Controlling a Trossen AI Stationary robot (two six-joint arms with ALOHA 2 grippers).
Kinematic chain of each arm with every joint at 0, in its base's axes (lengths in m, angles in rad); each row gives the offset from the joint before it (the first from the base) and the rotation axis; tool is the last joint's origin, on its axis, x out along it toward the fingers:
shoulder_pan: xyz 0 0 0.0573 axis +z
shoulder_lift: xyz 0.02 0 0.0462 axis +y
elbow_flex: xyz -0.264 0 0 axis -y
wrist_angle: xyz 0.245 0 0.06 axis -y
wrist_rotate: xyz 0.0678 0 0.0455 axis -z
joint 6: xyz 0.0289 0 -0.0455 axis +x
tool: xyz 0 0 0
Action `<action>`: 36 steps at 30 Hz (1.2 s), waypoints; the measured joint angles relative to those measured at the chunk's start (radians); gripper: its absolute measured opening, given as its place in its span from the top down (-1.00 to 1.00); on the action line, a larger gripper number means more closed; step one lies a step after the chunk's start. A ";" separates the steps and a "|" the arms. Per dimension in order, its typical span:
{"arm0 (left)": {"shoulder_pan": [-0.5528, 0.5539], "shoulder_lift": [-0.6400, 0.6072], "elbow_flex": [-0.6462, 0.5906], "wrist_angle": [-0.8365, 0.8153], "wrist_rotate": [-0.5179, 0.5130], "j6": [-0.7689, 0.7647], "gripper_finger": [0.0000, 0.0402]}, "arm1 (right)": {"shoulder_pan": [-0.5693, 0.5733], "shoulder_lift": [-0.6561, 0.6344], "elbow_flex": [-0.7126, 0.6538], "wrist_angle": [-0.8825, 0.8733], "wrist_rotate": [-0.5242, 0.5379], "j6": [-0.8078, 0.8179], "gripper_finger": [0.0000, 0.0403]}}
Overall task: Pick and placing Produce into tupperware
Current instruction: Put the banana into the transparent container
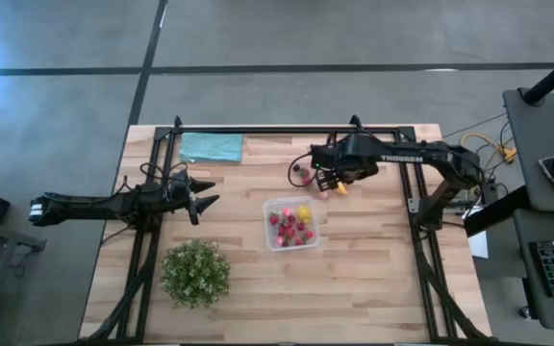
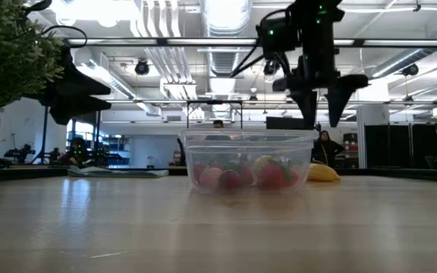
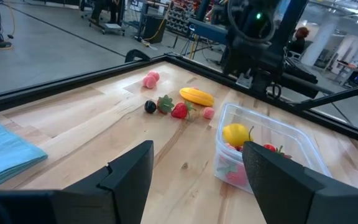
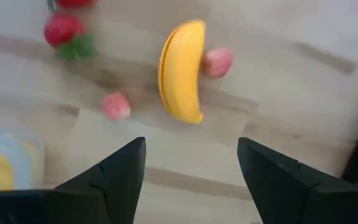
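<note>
Two arms: both are working over the pale wooden table (image 1: pixel 373 288).
Right gripper (image 4: pixel 191 165): hanging above the yellow plastic banana (image 4: pixel 182 71), fingers spread wide, gripping nothing.
Left gripper (image 3: pixel 197 168): idling near the table's left edge, fingers parted and empty.
Small clear square plastic container (image 1: pixel 291 224): sitting mid-table, holding red berries and a yellow lemon (image 3: pixel 235 134).
Loose pieces: the left wrist view is showing a dark berry (image 3: pixel 150 106) beside a red strawberry (image 3: pixel 179 111).
Low view: container walls are showing fruit stacked inside.
</note>
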 joint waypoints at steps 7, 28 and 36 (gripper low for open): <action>0.000 -0.001 0.000 0.000 0.000 0.000 -0.16 | -0.025 0.017 -0.059 0.174 0.006 -0.075 -0.22; 0.000 0.000 0.000 0.000 0.000 0.000 -0.16 | -0.136 0.017 -0.279 0.405 -0.077 -0.076 -0.23; 0.000 0.000 0.000 0.000 0.000 0.000 -0.16 | -0.136 0.017 -0.308 0.462 -0.062 -0.053 -0.23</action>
